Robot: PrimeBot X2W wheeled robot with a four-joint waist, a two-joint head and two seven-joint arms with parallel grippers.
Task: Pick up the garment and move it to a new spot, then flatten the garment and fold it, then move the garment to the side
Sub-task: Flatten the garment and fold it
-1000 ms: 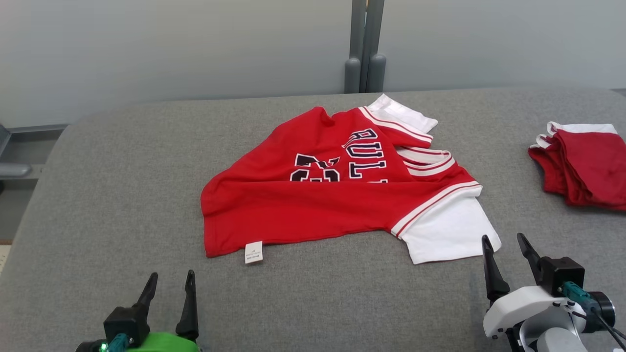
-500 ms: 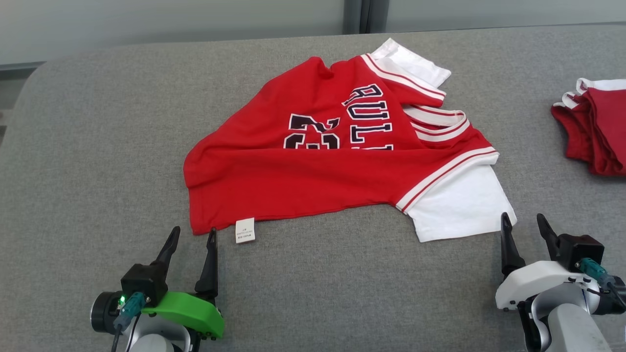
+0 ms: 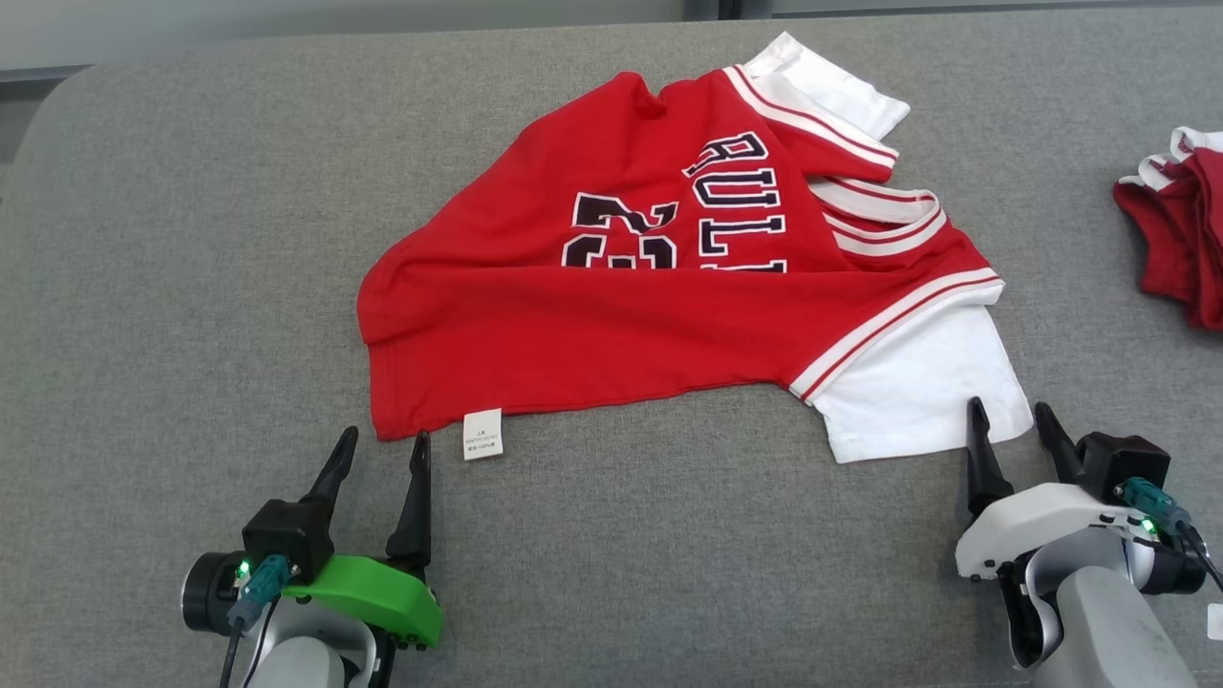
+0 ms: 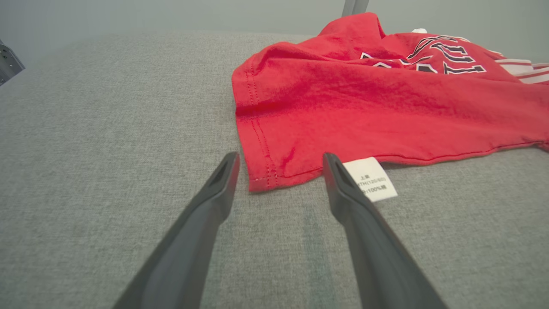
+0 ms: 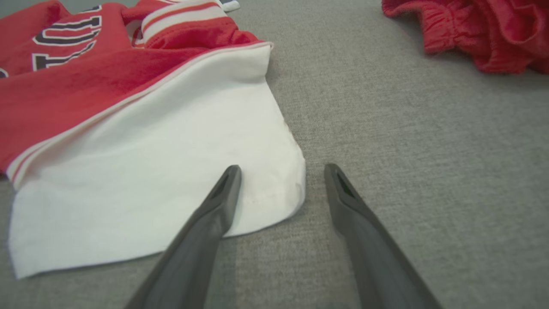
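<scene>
Gaping wide and empty, the left tool (image 3: 384, 437) is framing the shirt's (image 3: 621, 325) red hem corner (image 4: 262, 180), the right tool (image 3: 1008, 408) its white sleeve corner (image 5: 281, 199), bare table (image 3: 688, 545) lying between.

Grey surface (image 3: 191, 239) left of and in front of the garment (image 3: 621, 334): open passage. Right of the garment: red pile (image 3: 1180, 248) obstructs, well apart, with a passable gap between.

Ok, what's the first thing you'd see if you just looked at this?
The big red jersey with dark letters, lying rumpled in the middle of the grey surface. Next, the two open grippers at its near edge: the left gripper by the red hem corner, the right gripper by the white sleeve. A smaller red bundle sits at the far right.
</scene>
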